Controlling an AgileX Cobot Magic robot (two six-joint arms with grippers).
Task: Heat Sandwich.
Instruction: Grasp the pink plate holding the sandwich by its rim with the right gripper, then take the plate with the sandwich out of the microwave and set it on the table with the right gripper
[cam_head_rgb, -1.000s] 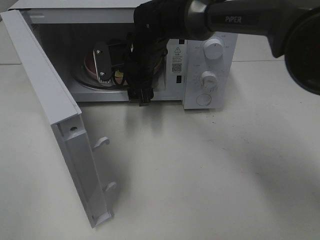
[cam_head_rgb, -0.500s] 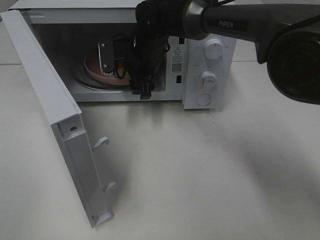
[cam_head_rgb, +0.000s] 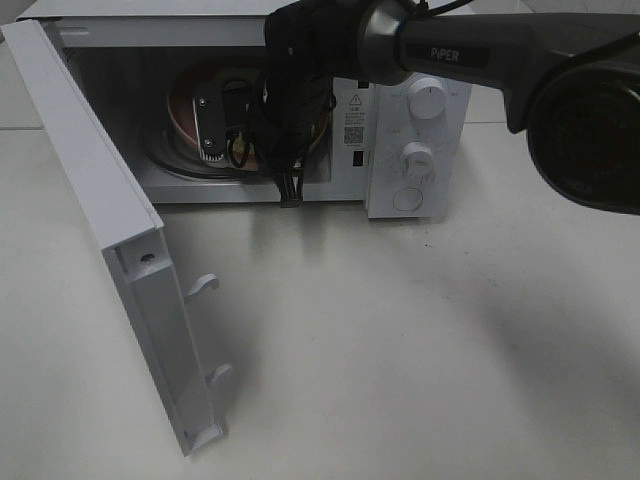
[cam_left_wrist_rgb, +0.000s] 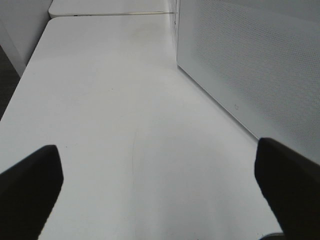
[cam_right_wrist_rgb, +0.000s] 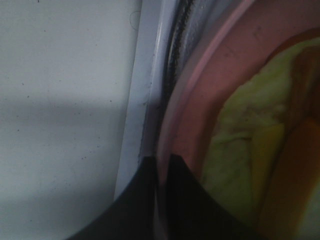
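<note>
The sandwich shows its yellow-green filling close up in the right wrist view, lying on the round pink plate. My right gripper is shut on the plate's rim, one dark finger on each side of it. From the high camera the plate sits inside the open microwave, and the right gripper reaches in over it, hiding the sandwich there. My left gripper is open above bare table, with nothing between its fingers.
The microwave door is swung wide open toward the front left, its latch hooks sticking out. The microwave's perforated door runs along beside the left gripper. The right arm spans the top of the high view.
The right gripper has gone from open to shut on the plate's rim. The plate now looks tipped up inside the microwave. The left gripper has stayed open.
</note>
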